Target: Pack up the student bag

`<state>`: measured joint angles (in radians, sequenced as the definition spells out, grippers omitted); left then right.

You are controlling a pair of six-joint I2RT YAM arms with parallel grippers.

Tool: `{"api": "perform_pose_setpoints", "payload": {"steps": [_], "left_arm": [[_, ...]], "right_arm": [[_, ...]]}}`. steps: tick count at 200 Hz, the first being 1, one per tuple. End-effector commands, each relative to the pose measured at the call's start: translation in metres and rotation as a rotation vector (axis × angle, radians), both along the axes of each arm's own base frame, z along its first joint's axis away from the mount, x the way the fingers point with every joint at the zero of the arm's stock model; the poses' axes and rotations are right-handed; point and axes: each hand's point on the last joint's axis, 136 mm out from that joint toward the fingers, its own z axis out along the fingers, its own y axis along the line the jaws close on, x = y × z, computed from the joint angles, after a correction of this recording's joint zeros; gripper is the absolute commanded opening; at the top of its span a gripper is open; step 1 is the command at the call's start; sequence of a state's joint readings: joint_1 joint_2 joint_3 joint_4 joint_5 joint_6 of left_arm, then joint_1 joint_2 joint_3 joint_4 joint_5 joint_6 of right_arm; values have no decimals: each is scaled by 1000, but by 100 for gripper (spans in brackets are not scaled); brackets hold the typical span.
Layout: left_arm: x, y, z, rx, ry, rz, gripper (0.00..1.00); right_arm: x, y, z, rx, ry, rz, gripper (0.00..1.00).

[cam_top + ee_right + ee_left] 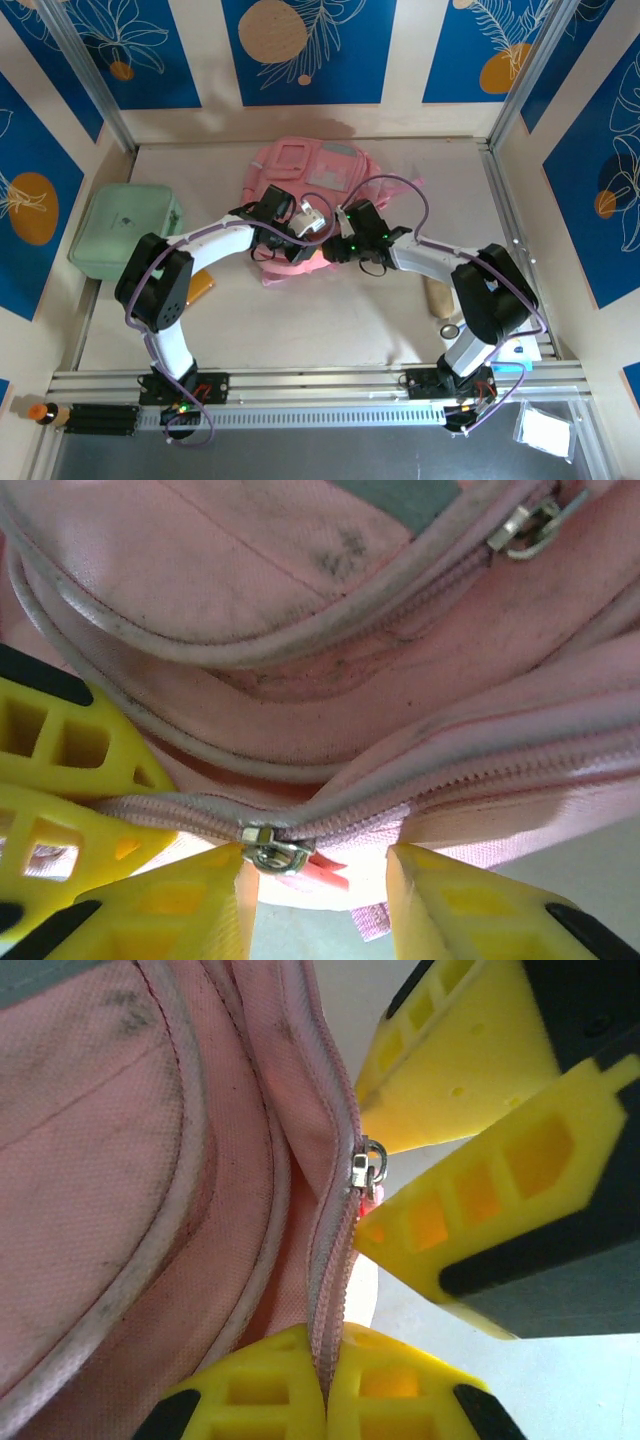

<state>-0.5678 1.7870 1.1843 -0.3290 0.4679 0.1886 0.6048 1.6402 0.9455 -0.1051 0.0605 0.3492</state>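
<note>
Quick update from the remote desk: the left gripper (326,1380) is clamped tight on the student bag (305,175). It's pinching the pink zipper tape right between its two yellow fingertips, so that edge of the bag is properly held. The right gripper (318,858) sits pretty much nose to nose with it, jaws partly apart with a narrowish gap, and they aren't squeezing anything that I can make out. The zip slider (272,850) sits right at the tip of the right gripper's finger nearest the left gripper. Touching or just beside it, I honestly can't tell. A little red tab (325,872) pokes into the gap between those fingers. On the left wrist cam the same slider is just ahead of the left gripper's tips, a bit further along the zipper line, at the mouth of the right gripper's jaws. The bulk of the bag spreads out beyond both grippers, lying flat on the table (300,330). There's a second zip pull (528,525) further out ahead of the right gripper, on another seam. The mint-green case (125,230) is well off to the left gripper's outer side, apart from the bag.
</note>
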Motion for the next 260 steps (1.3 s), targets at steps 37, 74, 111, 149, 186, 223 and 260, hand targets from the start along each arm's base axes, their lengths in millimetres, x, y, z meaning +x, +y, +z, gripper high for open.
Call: {"api": "perform_pose_setpoints", "payload": {"steps": [37,74,111,149,186,223,260], "left_arm": [[0,-7,17,-53,-13,-5,1],[3,-3,14,-31,-24,14,0],[3,7,14,-1,-42,34,0],[3,18,15,8,-57,69,0],[0,21,15,1,-51,70,0],[-3,20,16,-1,-46,56,0],[-5,22,15,4,-41,56,0]], "right_arm": [[7,12,0,-6,-36,64,19],[8,-3,-6,-28,-31,-2,6],[22,-55,-13,-94,-37,-203,6],[41,-81,-7,-114,-27,-262,6],[55,-91,-8,-118,-5,-290,6],[76,-93,-7,-123,5,-263,8],[100,-116,-12,-158,28,-333,12]]}}
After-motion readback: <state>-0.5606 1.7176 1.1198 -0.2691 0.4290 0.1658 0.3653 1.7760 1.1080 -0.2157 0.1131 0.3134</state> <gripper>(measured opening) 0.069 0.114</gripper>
